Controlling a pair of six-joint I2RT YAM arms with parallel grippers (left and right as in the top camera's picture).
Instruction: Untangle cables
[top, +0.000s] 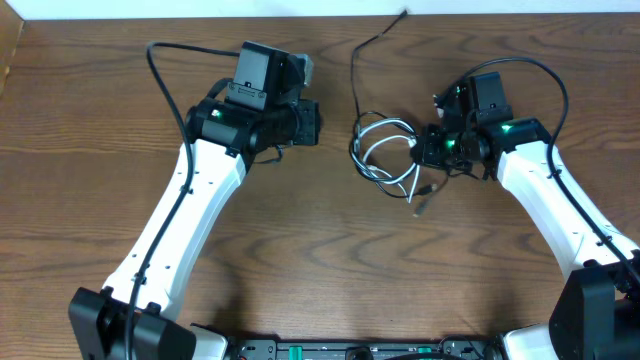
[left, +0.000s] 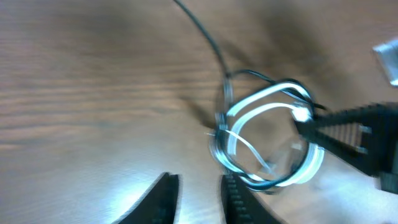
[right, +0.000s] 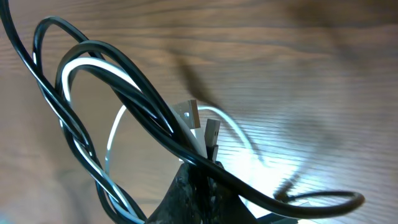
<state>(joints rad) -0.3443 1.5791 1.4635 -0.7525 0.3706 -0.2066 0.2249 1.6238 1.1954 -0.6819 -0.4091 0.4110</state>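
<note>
Holding: the right gripper (top: 432, 150) has its fingers pressed together on the tangle, pinching black and white strands at the loop's right edge; the right wrist view shows cords bunched at the fingertips (right: 198, 180).
Cables: the black cable (top: 357, 70) and white cable (top: 385, 150) hang coiled together above the wooden surface (top: 300, 260), right of centre. The black one trails off toward the far edge. A loose plug end (top: 420, 208) lies just near of the coil.
Left side: the left gripper (left: 198, 194) sits left of the coil, apart from it, fingers slightly spread with nothing between them.
Step in hand: as I judge it, one side of the knot is anchored while the other arm is free to take a fresh hold.
Next move: likely calls for the left fingers to reach right to the coil, close on a single strand, preferably the white loop's left side, and draw it away from the black one.
Care: the cords are thin and overlap closely, so catching both at once is a risk.
</note>
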